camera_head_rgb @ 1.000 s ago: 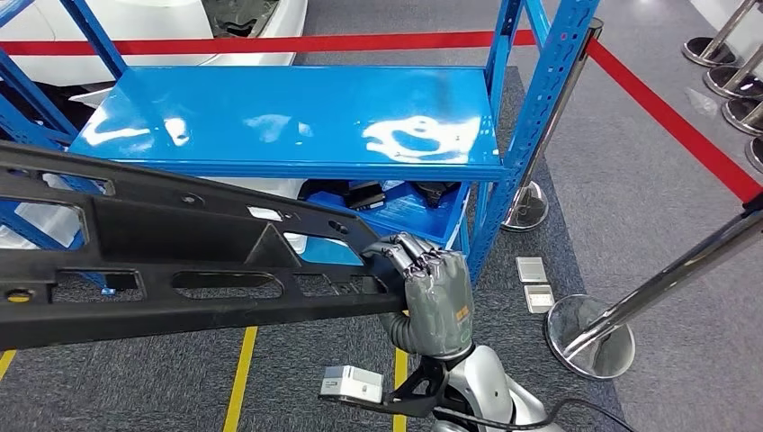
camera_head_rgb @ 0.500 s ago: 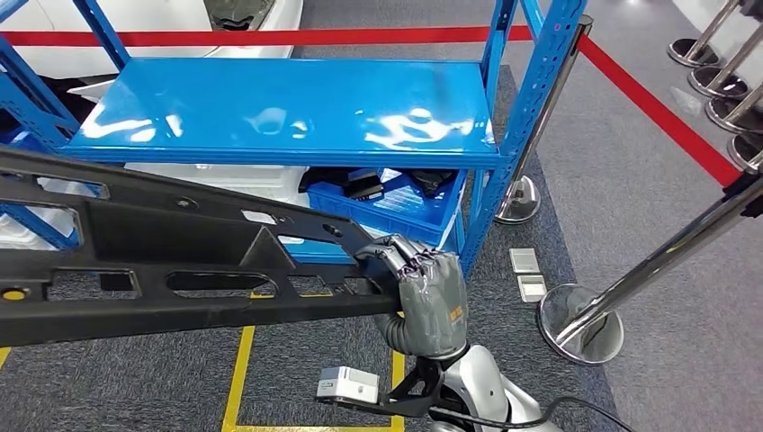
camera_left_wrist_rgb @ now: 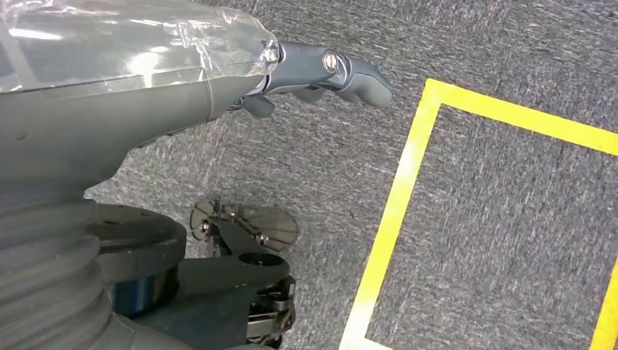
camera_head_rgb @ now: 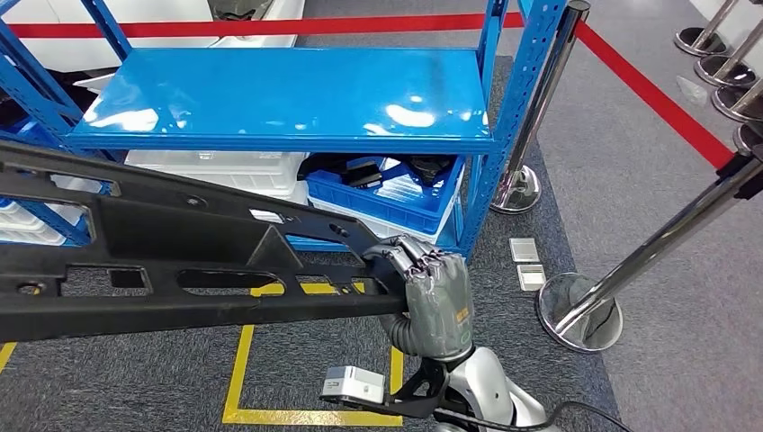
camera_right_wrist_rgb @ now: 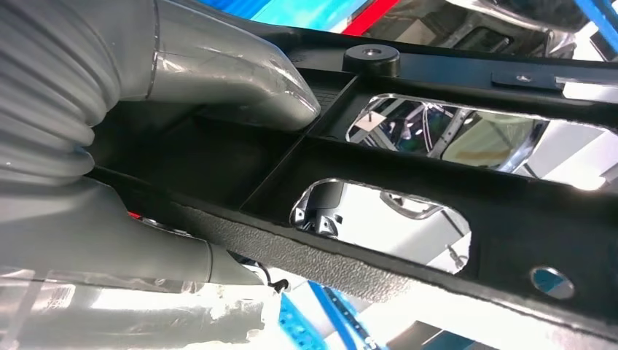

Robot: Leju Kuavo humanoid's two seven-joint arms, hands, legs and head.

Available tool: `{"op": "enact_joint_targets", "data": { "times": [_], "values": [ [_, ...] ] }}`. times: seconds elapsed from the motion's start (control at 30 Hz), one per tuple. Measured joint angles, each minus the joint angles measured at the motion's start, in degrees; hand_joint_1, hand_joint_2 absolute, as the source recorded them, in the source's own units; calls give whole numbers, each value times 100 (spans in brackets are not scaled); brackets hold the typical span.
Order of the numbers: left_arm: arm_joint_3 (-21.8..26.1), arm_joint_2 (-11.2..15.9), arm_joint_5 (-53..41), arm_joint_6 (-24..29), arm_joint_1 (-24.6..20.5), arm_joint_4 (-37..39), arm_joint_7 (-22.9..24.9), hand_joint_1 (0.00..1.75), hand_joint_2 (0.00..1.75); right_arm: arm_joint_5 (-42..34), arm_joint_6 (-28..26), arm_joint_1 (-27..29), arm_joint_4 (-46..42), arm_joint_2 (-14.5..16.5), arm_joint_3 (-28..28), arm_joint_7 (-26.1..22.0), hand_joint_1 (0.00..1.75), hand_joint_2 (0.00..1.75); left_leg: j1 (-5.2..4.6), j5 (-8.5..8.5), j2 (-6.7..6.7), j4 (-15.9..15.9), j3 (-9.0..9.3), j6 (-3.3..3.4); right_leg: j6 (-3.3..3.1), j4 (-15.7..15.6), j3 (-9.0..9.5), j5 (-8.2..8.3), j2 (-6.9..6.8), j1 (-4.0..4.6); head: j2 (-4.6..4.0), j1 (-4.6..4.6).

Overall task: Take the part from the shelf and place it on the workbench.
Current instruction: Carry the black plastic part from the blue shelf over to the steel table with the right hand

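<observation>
Fingers [camera_head_rgb: 416, 259] of the right hand [camera_head_rgb: 432, 292] are curled over the end of the part [camera_head_rgb: 171, 261], and in the right wrist view the thumb [camera_right_wrist_rgb: 240, 80] presses on the part's inner face, so the hand grips the long black slotted panel. The part extends from that hand toward the robot's left, held in the air in front of the blue shelf [camera_head_rgb: 279, 94] and clear of it. The left hand [camera_left_wrist_rgb: 321, 69] hangs over grey carpet with its fingers extended and apart, holding nothing.

Compared with the earlier head frames, the grip on the part is unchanged. The whole scene has shifted, so the camera has moved: more of the blue bin [camera_head_rgb: 396, 198] on the lower level is visible, and the yellow floor marking [camera_head_rgb: 310, 414] now shows as a closed rectangle below the part. Chrome stanchion [camera_head_rgb: 580, 310] stands to the right of the shelf.
</observation>
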Motion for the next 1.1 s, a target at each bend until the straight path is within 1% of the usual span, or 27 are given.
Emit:
{"op": "enact_joint_targets", "data": {
  "times": [0.03, 0.1, 0.13, 0.17, 0.2, 0.23, 0.3, 0.33, 0.37, 0.43, 0.47, 0.5, 0.53, 0.57, 0.63, 0.67, 0.7, 0.73, 0.77, 0.8, 0.83, 0.87, 0.93, 0.97, 1.0, 1.07, 1.1],
  "values": [
    [0, 1, -1, 1, 0, 0, 0, 0, 175, 4, 0, 3, 0, 1, 0, 10, 175, 175, 9, -177, -6, 199, -74, -37, -47, -16, -34, 36, -9, -12, 0, -15],
    [0, 1, -2, 1, 3, 0, 1, 0, 175, 9, 0, 14, 0, 3, 0, 25, 175, 175, 40, -634, -9, 858, -290, -107, -109, -15, -117, 94, -25, -15, 0, -48],
    [0, 1, -2, 1, 5, 0, 2, 0, 175, 9, 0, 22, 0, 3, 0, 29, 175, 175, 53, -788, -9, 1180, -377, -130, -120, -7, -160, 118, -30, -10, 0, -53],
    [0, 1, -2, 1, 8, 0, 2, 0, 175, 9, 0, 32, 0, 3, 0, 32, 175, 175, 62, -841, -9, 1366, -396, -143, -123, 5, -203, 142, -33, -8, 0, -54],
    [0, 1, -2, 1, 10, 0, 2, 0, 175, 10, 0, 40, 0, 3, 0, 32, 175, 175, 68, -791, -9, 1359, -323, -146, -121, 20, -246, 163, -33, -7, 0, -56],
    [0, 2, -2, 1, 10, 0, 2, 0, 175, 11, 0, 45, 0, 3, 0, 33, 175, 175, 72, -660, -9, 1150, -155, -142, -116, 37, -285, 178, -31, -8, 0, -57],
    [1, 3, -2, 2, 4, 0, 2, 0, 175, 15, -1, 49, 0, 3, -1, 34, 175, 175, 76, -373, -18, 398, 319, -113, -96, 66, -340, 202, -24, -6, 0, -63],
    [2, 3, -2, 2, 1, 0, 2, 0, 175, 20, -1, 48, 0, 3, -2, 36, 175, 175, 67, -298, -30, 57, 504, -91, -70, 76, -359, 224, -21, -2, 0, -67],
    [2, 3, -2, 3, 1, 0, 2, 0, 175, 27, -1, 46, 0, 3, -4, 39, 175, 175, 52, -266, -41, -164, 609, -66, -33, 78, -374, 254, -23, 1, 0, -70],
    [2, 3, -1, 4, 5, 0, 3, 0, 175, 51, -1, 44, 0, 3, -7, 49, 175, 175, 20, -243, -52, -319, 635, -6, 51, 58, -396, 330, -26, 1, 0, -74],
    [2, 2, -1, 4, 7, 0, 3, 0, 175, 62, -1, 44, 0, 2, -8, 55, 175, 175, 30, -216, -45, -357, 626, 25, 81, 51, -406, 342, -28, 3, 0, -74],
    [2, 2, -1, 4, 6, 0, 4, 0, 175, 71, -1, 46, 0, 2, -13, 59, 175, 175, 43, -175, -32, -396, 613, 64, 104, 88, -428, 286, -24, 3, 0, -67],
    [2, 1, -1, 4, 4, 0, 4, 0, 175, 75, -2, 46, 0, 1, -20, 62, 175, 175, 59, -133, -17, -434, 591, 105, 121, 215, -481, 157, -19, 6, 0, -53],
    [2, 1, -2, 3, 2, 0, 5, 0, 175, 78, -2, 47, 0, 1, -28, 64, 175, 175, 70, -101, -3, -449, 562, 138, 130, 424, -561, -28, -15, 3, 0, -33],
    [2, 1, -3, 3, 2, 0, 7, 0, 175, 85, -1, 55, 0, -1, -40, 74, 175, 175, 57, -56, 18, -403, 459, 184, 148, 1150, -807, -469, -8, -2, 0, 4],
    [2, 1, -3, 3, 3, 0, 9, 0, 175, 89, -1, 62, 0, -3, -43, 80, 175, 175, 51, -46, 24, -363, 403, 190, 157, 1437, -882, -586, -7, -2, 0, 13],
    [2, 1, -3, 3, 3, 0, 10, 0, 175, 92, -1, 69, 0, -4, -46, 87, 175, 175, 48, -38, 29, -315, 344, 192, 165, 1581, -883, -615, -7, -3, 0, 19],
    [2, 1, -3, 2, 3, 0, 12, 0, 175, 93, -1, 73, 0, -5, -48, 91, 175, 175, 50, -34, 29, -262, 292, 191, 169, 1450, -761, -516, -7, -7, 0, 22],
    [2, 1, -4, 2, 2, 0, 13, 0, 175, 94, -2, 75, 0, -6, -50, 94, 175, 175, 55, -36, 28, -205, 242, 183, 170, 1146, -562, -354, -9, -13, 0, 27],
    [2, 1, -4, 1, 1, -1, 13, 0, 175, 94, -1, 74, 0, -6, -50, 96, 175, 175, 60, -41, 25, -151, 193, 170, 170, 792, -356, -236, -10, -19, 0, 34],
    [2, 1, -4, 1, -1, -1, 13, 0, 175, 95, -2, 74, -2, -6, -51, 96, 175, 175, 51, -47, 20, -83, 141, 146, 165, 495, -211, -132, -7, -17, 0, 43],
    [2, 1, -4, 1, -1, -1, 14, 0, 175, 95, -2, 76, -4, -7, -51, 96, 175, 175, 42, -43, 15, -31, 92, 115, 157, 326, -150, -88, -1, -14, 0, 43],
    [2, 1, -4, 1, -1, 0, 17, 0, 175, 95, -2, 83, -10, -8, -52, 96, 175, 175, 25, -5, 8, 24, 23, 41, 119, 273, -189, -50, 14, 10, 0, 34],
    [2, 1, -4, 1, -2, 0, 19, 0, 175, 94, -1, 83, -11, -8, -52, 97, 175, 175, 30, 9, 7, 25, 6, 8, 90, 258, -206, -35, 16, 3, 0, 27],
    [2, 1, -4, 1, -3, 0, 20, 0, 175, 94, -1, 82, -11, -8, -51, 98, 175, 175, 36, -21, 5, 53, -12, -27, 51, 237, -216, -12, 16, -1, 0, 20],
    [2, 1, -6, 0, -5, 0, 14, 0, 175, 95, -1, 76, -13, -8, -51, 106, 175, 175, 47, -260, -2, 321, -116, -93, -29, 189, -251, 36, 6, -23, 0, -11],
    [2, 2, -7, -1, -4, 0, 10, 0, 175, 95, -1, 77, -13, -8, -51, 113, 175, 175, 55, -468, -5, 626, -226, -124, -67, 190, -284, 60, 2, -20, 0, -31]
  ]
}}
